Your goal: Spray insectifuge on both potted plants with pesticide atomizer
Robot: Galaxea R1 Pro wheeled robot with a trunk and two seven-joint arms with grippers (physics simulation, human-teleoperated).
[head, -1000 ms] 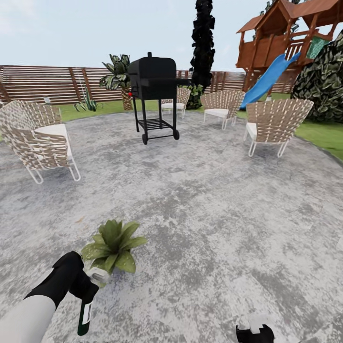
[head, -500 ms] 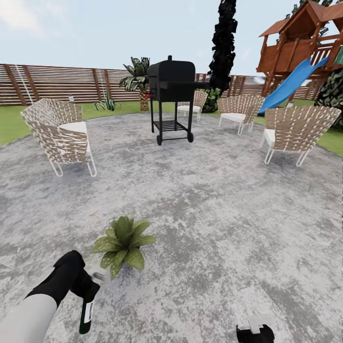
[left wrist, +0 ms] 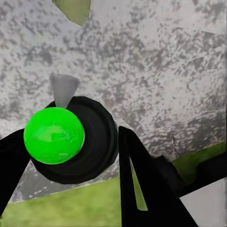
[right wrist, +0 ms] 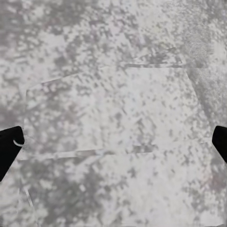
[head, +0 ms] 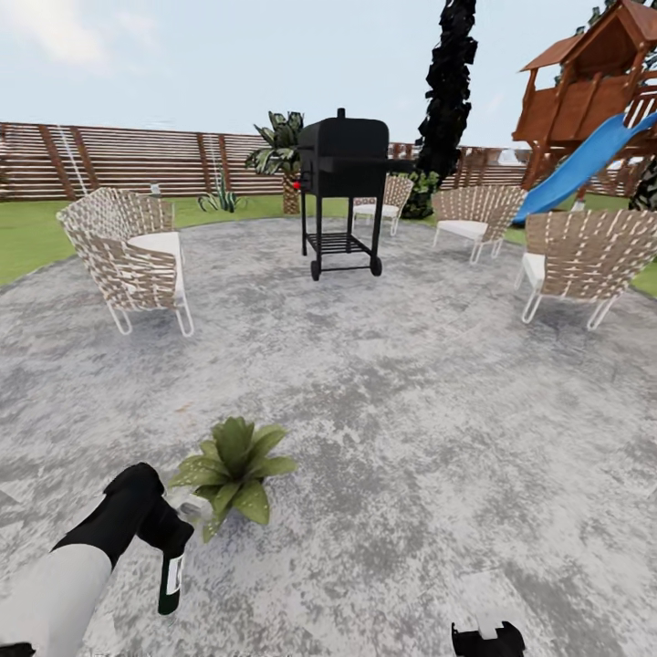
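Since earlier, view swung left; left tool (head: 173, 537) clamps pesticide atomizer (head: 170, 575) beside potted plant (head: 233, 465), right tool (right wrist: 113, 142) apart; spraying seems next.

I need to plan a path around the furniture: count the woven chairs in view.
4. One chair at left on the paving, one at right, one right of the grill, one partly hidden behind it. Others may be hidden.

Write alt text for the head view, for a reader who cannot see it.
The left gripper holds the pesticide atomizer upright beside a small potted plant on grey paving. Beyond stand a black grill, woven chairs, a slatted wooden fence and a playset with a blue slide.
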